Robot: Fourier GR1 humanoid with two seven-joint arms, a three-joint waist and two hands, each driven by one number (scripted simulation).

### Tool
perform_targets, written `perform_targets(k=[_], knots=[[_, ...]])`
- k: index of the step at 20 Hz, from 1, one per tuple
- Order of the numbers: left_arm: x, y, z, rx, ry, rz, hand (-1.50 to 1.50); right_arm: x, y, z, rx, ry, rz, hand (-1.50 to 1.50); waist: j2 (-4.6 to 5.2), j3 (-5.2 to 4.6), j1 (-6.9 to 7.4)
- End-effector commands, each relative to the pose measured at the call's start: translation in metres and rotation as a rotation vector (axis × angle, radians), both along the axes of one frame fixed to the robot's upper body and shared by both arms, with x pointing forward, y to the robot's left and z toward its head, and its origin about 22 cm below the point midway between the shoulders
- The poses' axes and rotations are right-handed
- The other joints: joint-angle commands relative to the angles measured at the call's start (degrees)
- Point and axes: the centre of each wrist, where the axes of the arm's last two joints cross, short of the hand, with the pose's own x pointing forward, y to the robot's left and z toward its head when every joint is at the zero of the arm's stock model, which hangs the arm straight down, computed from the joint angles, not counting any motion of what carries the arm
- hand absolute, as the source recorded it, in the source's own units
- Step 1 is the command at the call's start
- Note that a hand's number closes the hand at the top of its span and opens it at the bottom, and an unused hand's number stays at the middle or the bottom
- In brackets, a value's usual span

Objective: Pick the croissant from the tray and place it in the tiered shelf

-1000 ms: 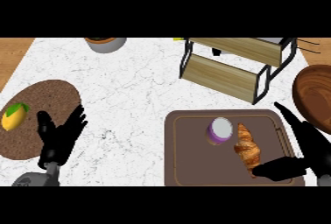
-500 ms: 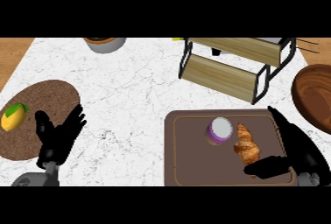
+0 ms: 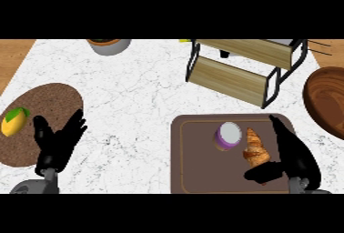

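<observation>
Brown tray point(image 3: 194, 159) holds croissant point(image 3: 255, 146) and purple cup point(image 3: 228, 136); right hand point(image 3: 292, 152) spread beside the croissant.

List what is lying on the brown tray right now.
On the tray lie a croissant and a purple cup side by side. The right hand reaches over the tray's right side and hides whatever is under it.
</observation>
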Motion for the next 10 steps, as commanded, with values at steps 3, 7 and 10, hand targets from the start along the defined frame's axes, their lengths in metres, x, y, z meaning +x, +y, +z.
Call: perform_targets(k=[3, 7, 10], knots=[[-0.001, -0.020, -0.001, -0.025, 0.007, -0.019, 0.00, 0.010, 0.000, -0.024, -0.053, 0.007, -0.022, -1.50, 0.01, 0.01, 0.05], [-0.006, -0.006, 0.012, -0.010, -0.004, -0.004, 0.00, 0.017, -0.009, -0.026, -0.072, -0.021, -0.032, -1.50, -0.02, 0.01, 0.07], [0.007, -0.007, -0.003, 0.005, -0.013, -0.003, 0.00, 0.024, -0.008, -0.043, -0.050, -0.049, -0.019, -1.50, 0.03, 0.00, -0.01]])
